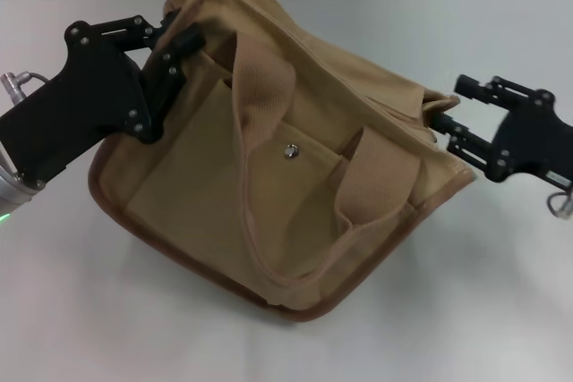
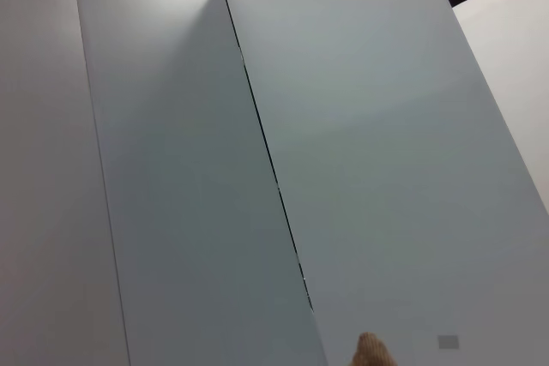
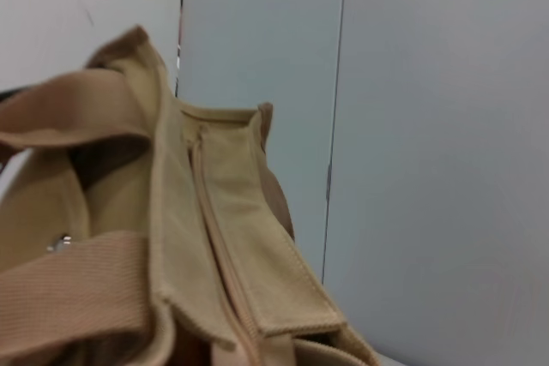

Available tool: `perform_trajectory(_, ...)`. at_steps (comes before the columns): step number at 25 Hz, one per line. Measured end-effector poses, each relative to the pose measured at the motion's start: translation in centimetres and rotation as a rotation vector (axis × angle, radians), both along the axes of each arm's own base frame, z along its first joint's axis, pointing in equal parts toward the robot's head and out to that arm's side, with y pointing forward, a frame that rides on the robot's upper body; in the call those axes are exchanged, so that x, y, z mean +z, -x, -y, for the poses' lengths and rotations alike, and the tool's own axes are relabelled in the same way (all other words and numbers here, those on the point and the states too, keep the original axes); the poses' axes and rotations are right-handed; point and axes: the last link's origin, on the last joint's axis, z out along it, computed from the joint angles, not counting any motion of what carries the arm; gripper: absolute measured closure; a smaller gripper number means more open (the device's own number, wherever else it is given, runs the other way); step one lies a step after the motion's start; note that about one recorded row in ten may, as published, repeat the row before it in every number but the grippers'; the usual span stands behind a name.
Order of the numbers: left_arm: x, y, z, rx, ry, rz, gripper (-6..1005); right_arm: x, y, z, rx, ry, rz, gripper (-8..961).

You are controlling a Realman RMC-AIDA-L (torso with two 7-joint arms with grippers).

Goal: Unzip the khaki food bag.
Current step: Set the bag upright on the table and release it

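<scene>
1. Head view. The khaki food bag (image 1: 286, 167) lies tipped toward the camera on the white bench (image 1: 501, 310), its front pocket facing up with the metal snap (image 1: 290, 151) near the middle, one webbing handle (image 1: 260, 87) draped across the front, and brown piping along the base. The left gripper (image 1: 175, 46) is pressed against the bag's upper left corner; its jaws appear closed on a fold of canvas there, though the contact is partly hidden. The right gripper (image 1: 448, 123) is at the bag's right end, jaws meeting the fabric edge; whether they pinch it or merely touch, I cannot tell.

2. Left wrist view. Mostly wall panels (image 2: 343, 169); only a small tan tip of the bag (image 2: 371, 351) shows at the picture's edge.

3. Right wrist view. The bag's top seen end-on: the zipper line (image 3: 214, 246) runs between two canvas flaps and appears closed. No pull is visible here.

4. Handling. Soft, light, floppy canvas; it will slump and slide if tugged unheld. Best anchored at an end of the top, with the zipper pull taken separately.
</scene>
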Motion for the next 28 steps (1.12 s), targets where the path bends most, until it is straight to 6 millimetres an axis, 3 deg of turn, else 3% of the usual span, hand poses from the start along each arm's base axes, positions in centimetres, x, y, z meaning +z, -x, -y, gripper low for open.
perform_trajectory(3,0.0,0.0,0.0,-0.002,-0.001,-0.001,913,-0.8,1.1,-1.4,0.02,0.052,0.036,433)
perform_trajectory(10,0.0,0.0,0.0,-0.005,0.0,-0.003,913,-1.0,1.7,-2.0,0.101,0.044,0.13,467)
perform_trajectory(12,0.0,0.0,0.0,-0.006,0.001,-0.003,913,-0.8,1.7,-2.0,0.111,0.02,0.134,693)
perform_trajectory(18,-0.3,0.0,0.1,0.001,0.013,-0.007,913,1.5,2.1,-2.9,0.144,-0.103,0.136,901)
perform_trajectory(23,-0.9,-0.1,0.2,0.008,0.039,0.0,913,2.8,3.0,-3.9,0.169,-0.158,0.143,906)
perform_trajectory(28,-2.8,-0.1,0.8,0.029,0.073,-0.01,914,3.9,3.7,-4.9,0.178,-0.216,0.132,912)
